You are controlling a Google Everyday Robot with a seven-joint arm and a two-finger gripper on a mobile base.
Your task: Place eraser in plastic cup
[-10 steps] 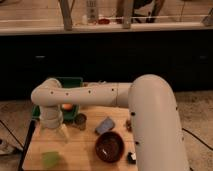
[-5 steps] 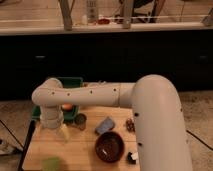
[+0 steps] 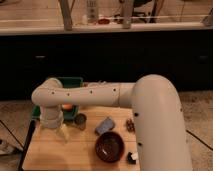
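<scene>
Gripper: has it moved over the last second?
No, not visibly. The gripper hangs over the left of the wooden table, just left of the small can, at the same gap from it as in the earlier pictures.

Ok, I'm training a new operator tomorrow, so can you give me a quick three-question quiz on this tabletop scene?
1. True or false: the gripper is inside the dark brown bowl.
2. What colour is the bin behind the arm, at the far left of the wooden table? A) red B) green C) yellow
3. What lies just beyond the dark brown bowl, between it and the arm?

Key
1. False: the gripper hangs open over the left part of the table, well to the left of the bowl.
2. B
3. The blue-grey object.
</scene>
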